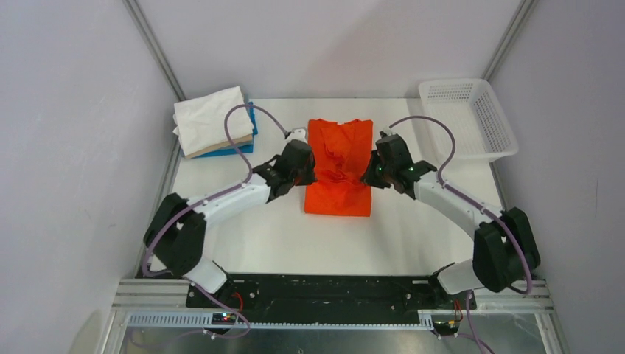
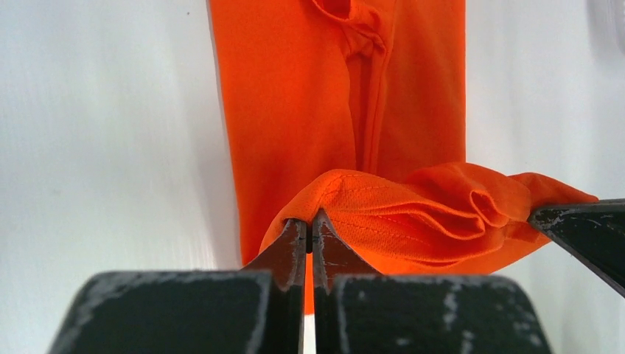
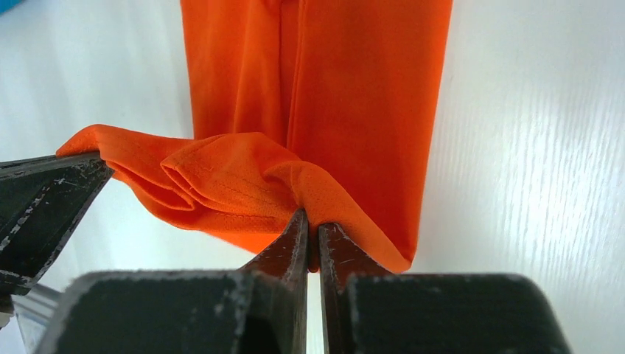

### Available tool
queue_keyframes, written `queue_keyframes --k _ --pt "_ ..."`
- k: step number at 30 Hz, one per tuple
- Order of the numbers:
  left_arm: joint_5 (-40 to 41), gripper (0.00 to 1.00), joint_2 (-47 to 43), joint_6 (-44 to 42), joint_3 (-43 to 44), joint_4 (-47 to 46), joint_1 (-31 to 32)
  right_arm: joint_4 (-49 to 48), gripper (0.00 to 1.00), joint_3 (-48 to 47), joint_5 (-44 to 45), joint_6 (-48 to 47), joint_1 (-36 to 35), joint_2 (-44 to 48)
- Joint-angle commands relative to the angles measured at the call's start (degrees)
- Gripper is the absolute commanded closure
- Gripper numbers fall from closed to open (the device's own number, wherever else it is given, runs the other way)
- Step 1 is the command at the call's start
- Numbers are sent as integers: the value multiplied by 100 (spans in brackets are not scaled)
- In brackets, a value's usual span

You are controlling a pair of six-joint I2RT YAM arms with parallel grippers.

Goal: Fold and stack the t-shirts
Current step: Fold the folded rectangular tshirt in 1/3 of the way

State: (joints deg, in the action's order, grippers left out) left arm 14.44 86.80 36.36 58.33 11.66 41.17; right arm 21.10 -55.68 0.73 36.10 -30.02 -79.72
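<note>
The orange t-shirt [image 1: 340, 174] lies as a long narrow strip in the middle of the table. Its middle is lifted and bunched between the two grippers. My left gripper [image 1: 308, 164] is shut on the shirt's left edge, which shows in the left wrist view [image 2: 383, 214] pinched at the fingertips [image 2: 310, 225]. My right gripper [image 1: 368, 168] is shut on the right edge, seen in the right wrist view [image 3: 243, 184] at its fingertips [image 3: 312, 228]. A pile of folded white, beige and blue shirts [image 1: 214, 122] sits at the back left.
A white plastic mesh basket [image 1: 469, 118] stands at the back right corner. Grey walls close in both sides and the back of the white table [image 1: 295, 236].
</note>
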Motion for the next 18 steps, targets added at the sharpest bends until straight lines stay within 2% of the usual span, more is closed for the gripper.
queue_keyframes --k 1,7,14,18 --pt "-488 100 559 -484 614 -218 -357 -397 100 -507 -317 -431 382 -481" --pt "-868 100 1311 -651 1245 -222 -682 -611 100 -1042 -652 -602 743 -1418" --pt "-1116 100 1942 -685 1660 -218 -944 -946 96 -1321 -799 -559 1028 -2038" --pt "-1259 94 2341 -701 1900 -217 -1065 -1110 87 -1434 -951 -541 1154 -2323"
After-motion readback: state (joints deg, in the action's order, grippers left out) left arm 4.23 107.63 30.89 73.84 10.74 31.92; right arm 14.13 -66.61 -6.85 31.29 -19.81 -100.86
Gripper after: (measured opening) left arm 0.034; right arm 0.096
